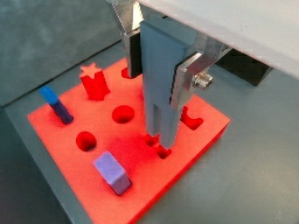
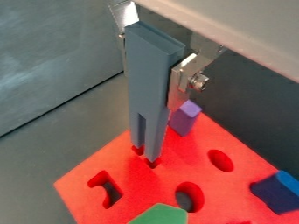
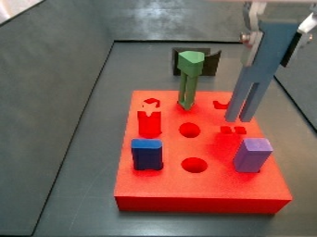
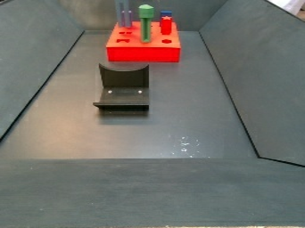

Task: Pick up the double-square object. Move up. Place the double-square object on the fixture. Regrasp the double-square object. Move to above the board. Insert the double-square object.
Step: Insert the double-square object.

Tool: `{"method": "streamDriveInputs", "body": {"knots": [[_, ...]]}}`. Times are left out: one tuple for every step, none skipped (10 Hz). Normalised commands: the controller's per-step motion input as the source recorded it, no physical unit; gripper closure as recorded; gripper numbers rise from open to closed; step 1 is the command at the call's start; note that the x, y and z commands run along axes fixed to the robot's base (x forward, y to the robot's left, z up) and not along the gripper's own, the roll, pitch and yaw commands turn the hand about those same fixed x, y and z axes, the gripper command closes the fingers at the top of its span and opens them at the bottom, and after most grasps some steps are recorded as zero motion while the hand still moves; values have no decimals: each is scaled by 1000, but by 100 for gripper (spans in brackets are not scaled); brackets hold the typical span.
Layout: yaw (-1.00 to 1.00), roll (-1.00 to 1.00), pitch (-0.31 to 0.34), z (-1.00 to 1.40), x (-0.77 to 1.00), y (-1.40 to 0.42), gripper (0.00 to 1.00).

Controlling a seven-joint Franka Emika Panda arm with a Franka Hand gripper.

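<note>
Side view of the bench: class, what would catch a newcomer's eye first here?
The bright red board fills the middle of the dark tray, studded with a tall green peg. The pincer holds the slate-blue double-square object upright, its forked lower end at the board's top. Behind the board stands the dark fixture.

Robot lab test cell, not a home or shop. Dark grey bin-like enclosure (image 4: 48,80) with sloped walls and bare floor. Red board (image 3: 198,180) with shaped holes and coloured pegs at far end, black fixture (image 4: 123,86) mid-floor, gripper (image 3: 275,23) above board clamping slate-blue double-square object (image 3: 260,79).
</note>
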Motion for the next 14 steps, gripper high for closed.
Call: {"method": "streamDriveInputs", "body": {"knots": [[0,0,103,-74,343,-46,100],[0,0,91,-74,237,-77,100],[-60,0,60,-51,0,0,100],[-14,56,27,-100,-37,0,100],[-20,47,31,-66,-123,0,100],[-9,41,14,0,-243,0,100],[0,0,0,0,-217,0,100],[0,0,0,-17,-34,0,100],[0,-13,0,-60,-20,0,100],[0,-61,0,-163,100,0,100],[0,-63,0,-206,229,-31,100],[0,0,-17,-280,29,-23,100],[26,0,-81,-300,-71,-49,100],[9,0,-89,-237,-223,0,100]]}}
